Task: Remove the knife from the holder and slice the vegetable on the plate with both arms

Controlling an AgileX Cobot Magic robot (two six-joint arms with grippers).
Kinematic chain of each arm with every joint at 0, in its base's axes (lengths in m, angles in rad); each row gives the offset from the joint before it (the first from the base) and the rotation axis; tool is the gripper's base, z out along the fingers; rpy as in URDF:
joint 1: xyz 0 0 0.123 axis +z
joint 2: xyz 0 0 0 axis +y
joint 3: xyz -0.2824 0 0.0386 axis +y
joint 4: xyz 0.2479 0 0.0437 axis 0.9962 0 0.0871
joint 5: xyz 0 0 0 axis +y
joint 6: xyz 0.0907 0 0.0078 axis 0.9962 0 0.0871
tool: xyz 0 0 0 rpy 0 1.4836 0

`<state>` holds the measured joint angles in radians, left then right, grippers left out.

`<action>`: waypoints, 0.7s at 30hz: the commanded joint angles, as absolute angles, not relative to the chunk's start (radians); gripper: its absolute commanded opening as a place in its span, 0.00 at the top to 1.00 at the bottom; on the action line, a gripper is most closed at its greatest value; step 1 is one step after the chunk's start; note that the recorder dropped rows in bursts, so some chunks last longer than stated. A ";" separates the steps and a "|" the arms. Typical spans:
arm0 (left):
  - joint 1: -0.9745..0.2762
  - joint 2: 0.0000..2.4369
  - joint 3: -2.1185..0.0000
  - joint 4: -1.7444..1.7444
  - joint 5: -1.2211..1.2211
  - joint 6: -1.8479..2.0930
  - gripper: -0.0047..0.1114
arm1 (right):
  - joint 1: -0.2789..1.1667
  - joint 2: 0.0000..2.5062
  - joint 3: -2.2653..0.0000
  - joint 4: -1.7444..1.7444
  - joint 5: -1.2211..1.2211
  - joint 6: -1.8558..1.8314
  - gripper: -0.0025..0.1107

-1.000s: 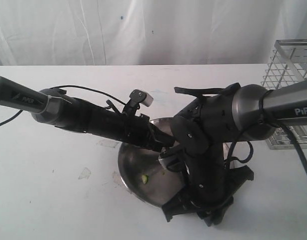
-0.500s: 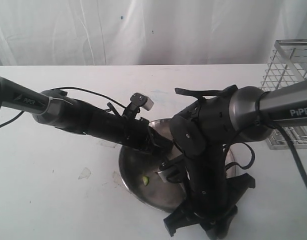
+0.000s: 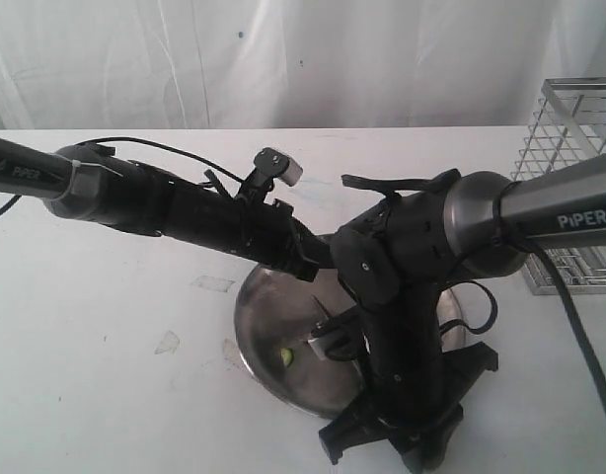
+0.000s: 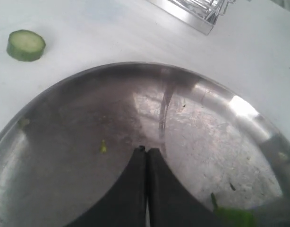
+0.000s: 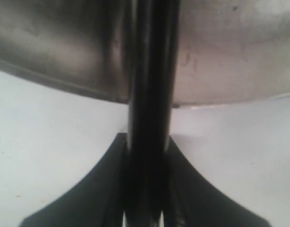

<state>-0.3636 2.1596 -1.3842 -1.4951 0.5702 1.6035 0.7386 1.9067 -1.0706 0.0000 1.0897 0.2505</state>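
The steel plate (image 3: 266, 318) lies under both arms. In the left wrist view my left gripper (image 4: 146, 150) hangs shut over the plate (image 4: 69, 142), its fingers pressed together with nothing between them. The green vegetable (image 4: 235, 217) lies on the plate just off to one side of those fingers, cut off by the frame edge. My right gripper (image 5: 147, 142) is shut on the knife (image 5: 152, 71), whose dark length runs from the jaws out over the plate's rim (image 5: 220, 97). The wire holder (image 3: 571, 178) stands at the far right.
A round green slice (image 4: 26, 45) lies on the white table beyond the plate. A small green scrap (image 3: 286, 354) sits on the plate's near side. The right arm's elbow (image 3: 461, 237) looms over the plate and hides its right half. A white curtain backs the table.
The left arm has risen and drawn back a little from the plate. The right arm has shifted slightly lower towards the front. Both grippers stay shut.
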 commanded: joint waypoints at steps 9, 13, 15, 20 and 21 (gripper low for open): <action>-0.361 2.151 -1.386 -1.436 0.487 1.558 0.96 | 0.674 1.912 -1.210 0.000 1.093 0.201 0.98; -0.361 2.153 -1.386 -1.436 0.490 1.548 0.96 | 0.638 1.912 -1.220 0.000 1.081 0.135 0.98; -0.361 2.153 -1.386 -1.436 0.492 1.548 0.96 | 0.636 1.912 -1.223 0.006 1.083 0.130 0.98; -0.361 2.153 -1.386 -1.436 0.492 1.548 0.96 | 0.636 1.928 -1.223 0.016 1.095 0.130 0.98; -0.361 2.153 -1.386 -1.436 0.492 1.548 0.96 | 0.636 1.935 -1.223 0.026 1.095 0.130 0.98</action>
